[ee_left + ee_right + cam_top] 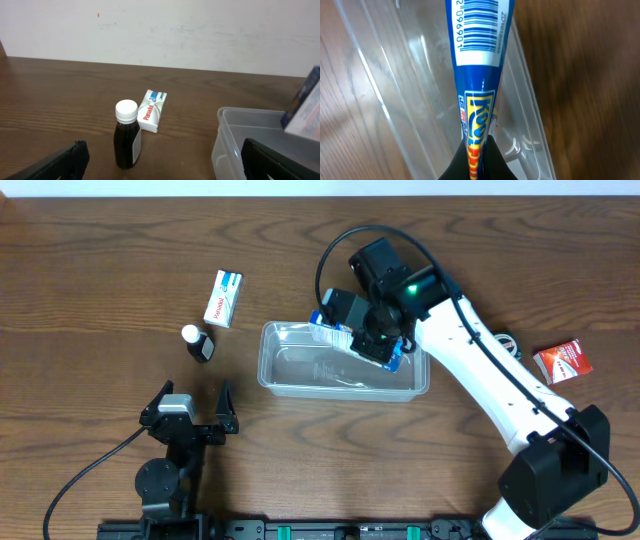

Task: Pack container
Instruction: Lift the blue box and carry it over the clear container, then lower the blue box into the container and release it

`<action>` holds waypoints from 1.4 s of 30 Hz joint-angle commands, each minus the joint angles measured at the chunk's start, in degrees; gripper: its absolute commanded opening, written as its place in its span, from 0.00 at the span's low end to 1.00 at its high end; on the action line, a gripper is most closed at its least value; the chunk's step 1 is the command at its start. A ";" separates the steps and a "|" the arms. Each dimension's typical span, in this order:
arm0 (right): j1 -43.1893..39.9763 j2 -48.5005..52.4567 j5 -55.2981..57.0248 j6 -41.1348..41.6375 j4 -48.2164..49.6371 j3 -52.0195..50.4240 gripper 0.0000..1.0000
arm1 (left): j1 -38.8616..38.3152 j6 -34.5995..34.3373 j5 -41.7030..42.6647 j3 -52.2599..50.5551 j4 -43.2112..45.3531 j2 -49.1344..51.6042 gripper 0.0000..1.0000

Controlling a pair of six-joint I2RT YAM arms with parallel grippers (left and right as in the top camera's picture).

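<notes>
While the right end effector pinches one flat blue-and-white carton edge-on over the container, a single clear, round-cornered plastic tub mid-bench, the left end effector stands wide open. On the wood-grain bench: one white carton, one dark white-capped bottle, one red carton.

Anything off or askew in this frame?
Nothing spilled or broken. One oddity: the blue pack tapers to a thin edge where the right claw pinches it, so it may be squashed. It hangs tilted over the container, not lying in it.
</notes>
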 commanded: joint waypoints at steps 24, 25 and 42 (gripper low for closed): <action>0.55 -0.37 3.41 -14.08 2.64 -2.14 0.01 | 0.28 -0.07 1.01 -1.01 -1.88 -0.33 0.98; 0.90 -0.37 4.46 -14.10 3.10 -2.14 0.01 | 0.28 -0.07 1.01 -1.01 -1.90 -0.33 0.98; 6.80 -0.44 10.32 -13.14 4.55 -2.14 0.01 | 0.28 -0.04 1.01 -1.01 -1.90 -0.33 0.98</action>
